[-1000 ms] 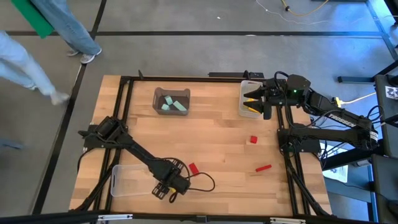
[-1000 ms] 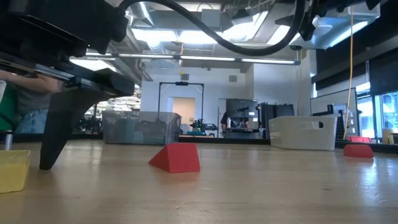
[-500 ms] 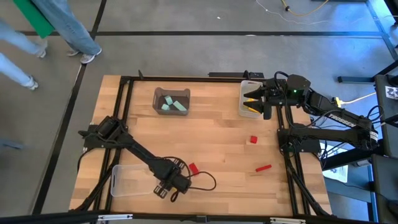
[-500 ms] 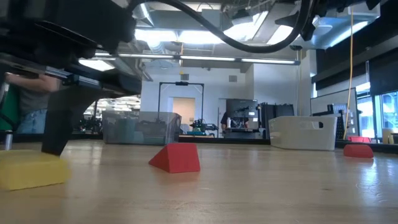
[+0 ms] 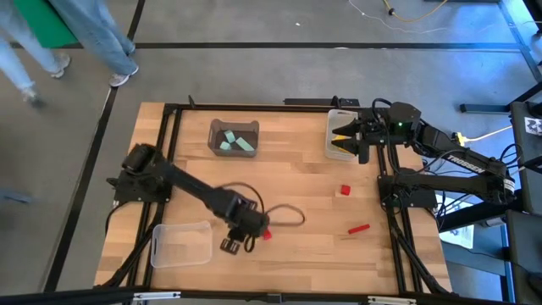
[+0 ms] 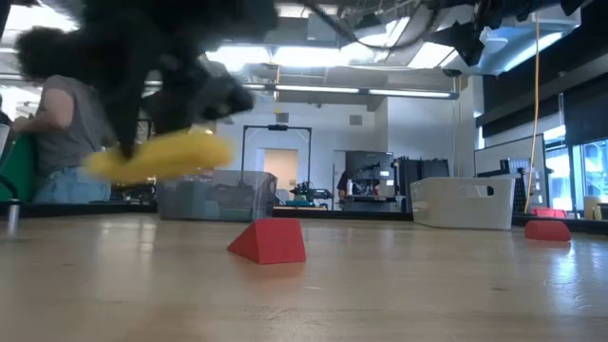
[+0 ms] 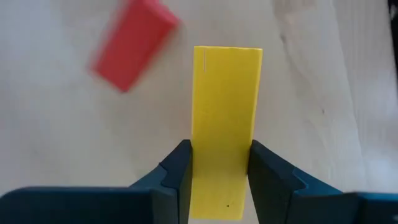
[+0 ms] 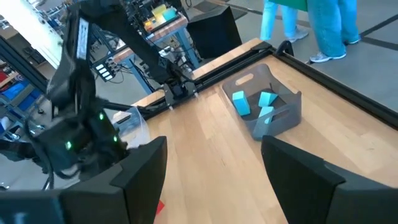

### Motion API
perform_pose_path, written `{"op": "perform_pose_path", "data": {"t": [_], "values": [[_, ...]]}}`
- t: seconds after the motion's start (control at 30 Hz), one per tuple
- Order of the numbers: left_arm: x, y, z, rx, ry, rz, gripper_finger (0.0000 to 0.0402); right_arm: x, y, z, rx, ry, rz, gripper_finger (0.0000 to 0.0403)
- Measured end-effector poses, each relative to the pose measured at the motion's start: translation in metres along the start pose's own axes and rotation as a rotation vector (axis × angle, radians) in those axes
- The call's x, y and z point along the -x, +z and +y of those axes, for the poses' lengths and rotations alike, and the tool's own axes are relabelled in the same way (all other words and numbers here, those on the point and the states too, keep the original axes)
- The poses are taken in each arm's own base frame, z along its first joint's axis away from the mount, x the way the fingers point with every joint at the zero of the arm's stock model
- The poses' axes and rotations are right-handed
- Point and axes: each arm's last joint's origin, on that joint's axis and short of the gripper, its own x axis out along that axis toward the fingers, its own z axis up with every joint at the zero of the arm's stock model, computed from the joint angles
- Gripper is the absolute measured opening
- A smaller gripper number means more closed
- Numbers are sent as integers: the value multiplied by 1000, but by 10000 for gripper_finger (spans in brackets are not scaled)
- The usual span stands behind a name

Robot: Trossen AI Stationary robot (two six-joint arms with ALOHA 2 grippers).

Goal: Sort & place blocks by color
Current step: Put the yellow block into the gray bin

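Three red blocks lie loose on the wooden table: one right by the left gripper, one mid-right, one nearer the right edge. The left gripper's clamped on a flat yellow rectangular block, held up off the table. Three mint green blocks sit in the dark grey plastic bin at the far side. The right gripper hangs spread wide over the white bin. A clear plastic bin sits near left.
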Motion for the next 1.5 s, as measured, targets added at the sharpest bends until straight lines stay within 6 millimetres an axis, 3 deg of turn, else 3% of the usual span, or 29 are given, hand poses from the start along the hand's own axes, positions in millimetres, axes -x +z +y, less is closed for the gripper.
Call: {"op": "perform_pose_path", "data": {"t": [0.2,0.43,0.63,1.17,1.5], "values": [[59,-1,23,80,102,-180,111,0,0,0,21,0,0,262],[129,-16,46,201,253,-390,111,0,0,0,22,0,-1,262],[168,-28,64,268,308,-576,111,0,0,0,22,0,-1,262],[159,-88,85,487,191,-1165,111,0,0,0,23,3,-1,262],[160,-103,98,569,233,-1313,111,-1,1,3,29,27,-9,262]]}}
